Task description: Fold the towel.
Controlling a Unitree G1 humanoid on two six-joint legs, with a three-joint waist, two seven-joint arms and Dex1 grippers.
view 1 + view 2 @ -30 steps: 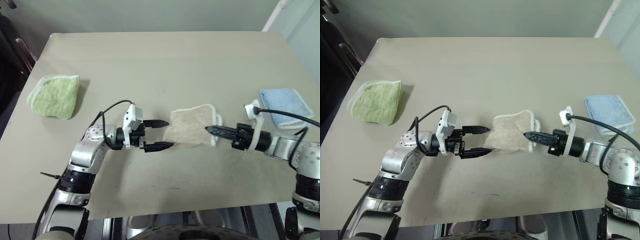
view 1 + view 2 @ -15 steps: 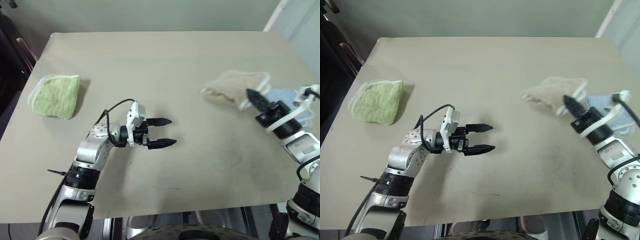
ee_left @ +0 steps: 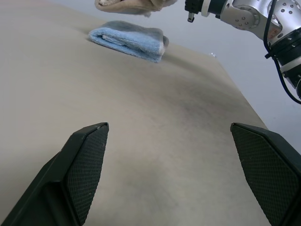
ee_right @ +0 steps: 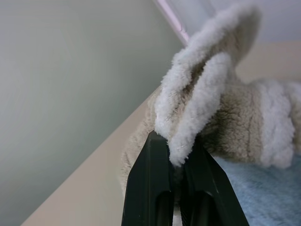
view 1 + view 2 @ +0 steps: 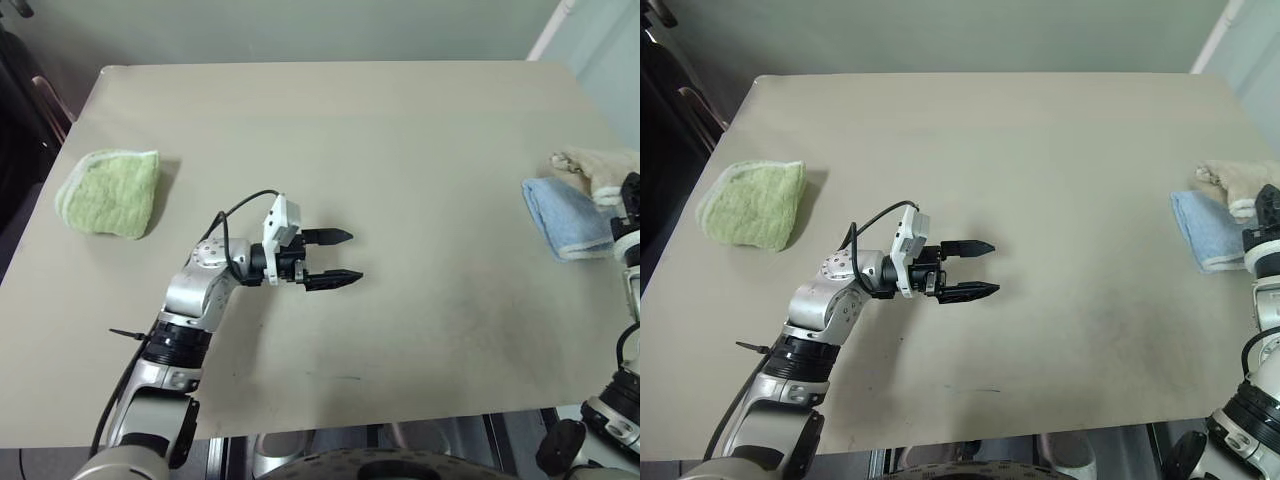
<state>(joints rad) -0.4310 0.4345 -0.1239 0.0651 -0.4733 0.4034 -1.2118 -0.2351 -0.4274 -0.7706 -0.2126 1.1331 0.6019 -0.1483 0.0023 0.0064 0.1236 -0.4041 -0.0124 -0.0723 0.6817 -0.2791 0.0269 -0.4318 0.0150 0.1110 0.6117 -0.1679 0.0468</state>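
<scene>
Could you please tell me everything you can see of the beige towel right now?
The beige towel is fluffy terry cloth with white edging, bunched into a folded bundle. The right gripper is shut on its white edge. It is at the table's far right, over the light blue folded towel.

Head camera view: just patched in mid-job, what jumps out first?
The right gripper at the table's right edge, shut on the beige towel, holding it over the folded blue towel. The left gripper hovers open mid-table; a folded green towel lies far left.
</scene>
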